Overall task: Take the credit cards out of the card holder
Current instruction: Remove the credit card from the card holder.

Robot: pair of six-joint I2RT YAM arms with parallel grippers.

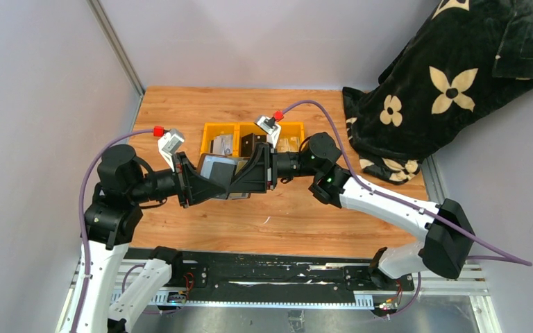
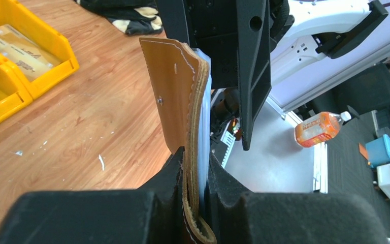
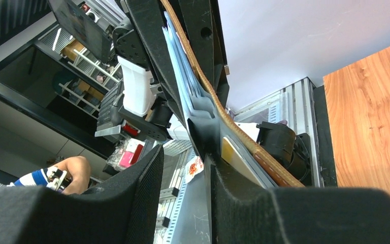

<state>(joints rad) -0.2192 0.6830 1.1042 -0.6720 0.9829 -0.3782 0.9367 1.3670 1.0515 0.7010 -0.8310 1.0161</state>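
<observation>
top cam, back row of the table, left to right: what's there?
left yellow bin with grey card → middle yellow bin with dark card → right yellow bin with tan card → black flowered blanket

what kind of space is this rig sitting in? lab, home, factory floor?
Most likely a robotics lab or workshop cell: a wooden tabletop boxed in by plain grey panels, yellow parts bins on it, and cluttered shelving in the room beyond, seen from the right wrist.
</observation>
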